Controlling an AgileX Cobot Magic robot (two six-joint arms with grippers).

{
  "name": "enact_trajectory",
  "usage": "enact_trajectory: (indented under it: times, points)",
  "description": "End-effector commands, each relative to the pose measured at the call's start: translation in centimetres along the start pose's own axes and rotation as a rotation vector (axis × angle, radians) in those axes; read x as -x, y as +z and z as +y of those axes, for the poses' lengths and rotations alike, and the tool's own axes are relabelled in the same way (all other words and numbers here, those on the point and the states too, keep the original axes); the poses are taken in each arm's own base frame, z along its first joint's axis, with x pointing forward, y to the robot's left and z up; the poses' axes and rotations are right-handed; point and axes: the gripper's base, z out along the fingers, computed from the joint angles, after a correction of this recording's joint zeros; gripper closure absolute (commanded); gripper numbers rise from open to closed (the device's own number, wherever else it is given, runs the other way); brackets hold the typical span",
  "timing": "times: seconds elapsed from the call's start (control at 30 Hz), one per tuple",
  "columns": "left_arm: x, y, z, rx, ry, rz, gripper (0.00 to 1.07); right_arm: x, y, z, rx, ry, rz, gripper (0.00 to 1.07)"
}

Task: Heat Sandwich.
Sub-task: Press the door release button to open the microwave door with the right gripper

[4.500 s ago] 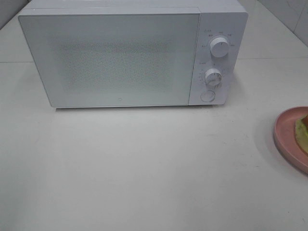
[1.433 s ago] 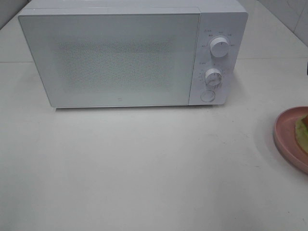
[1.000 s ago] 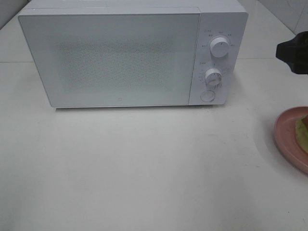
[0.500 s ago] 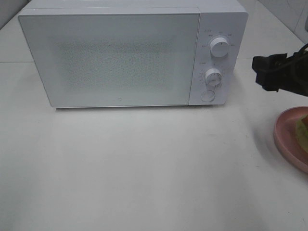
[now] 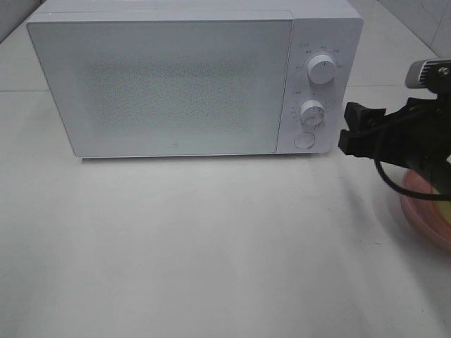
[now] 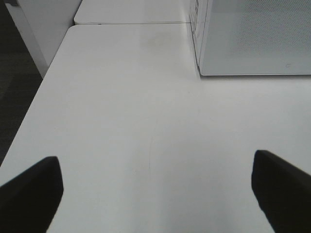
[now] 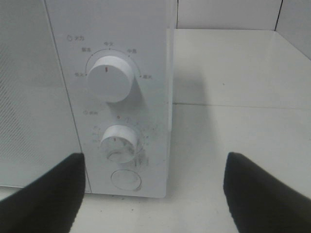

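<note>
High view is showing the right gripper [image 5: 351, 130] hovering just right of the closed microwave [image 5: 176, 77], fingers apart, blocking most of the pink plate [image 5: 421, 211]. Only a sliver of the sandwich [image 5: 446, 209] is peeking out at the frame edge. Right wrist view is showing the upper dial [image 7: 111, 77] up close. Only the left wrist view is catching the left gripper [image 6: 155, 194], spread wide over the table [image 6: 146, 97].

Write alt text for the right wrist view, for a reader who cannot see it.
The right gripper, jaws open and empty, faces the control panel of a white microwave: a large upper dial, a smaller lower dial and a round button beneath. A white table extends beside the microwave.
</note>
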Motion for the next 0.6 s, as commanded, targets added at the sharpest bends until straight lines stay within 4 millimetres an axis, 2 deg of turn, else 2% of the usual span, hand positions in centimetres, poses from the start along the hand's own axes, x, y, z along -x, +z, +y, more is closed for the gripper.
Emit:
enact_trajectory:
  times: [0.03, 0.37, 0.6]
  points:
    - [-0.2, -0.3, -0.1, -0.002, -0.006, -0.032, 0.03, -0.7, 0.1, 0.9, -0.002, -0.01, -0.007, 0.31]
    - [-0.2, -0.3, -0.1, -0.002, -0.006, -0.032, 0.03, -3.4, 0.1, 3.3, -0.03, -0.038, 0.011, 0.31]
    - [-0.2, -0.3, -0.1, -0.002, -0.006, -0.032, 0.03, -4.2, 0.1, 3.8, -0.029, -0.04, 0.033, 0.31]
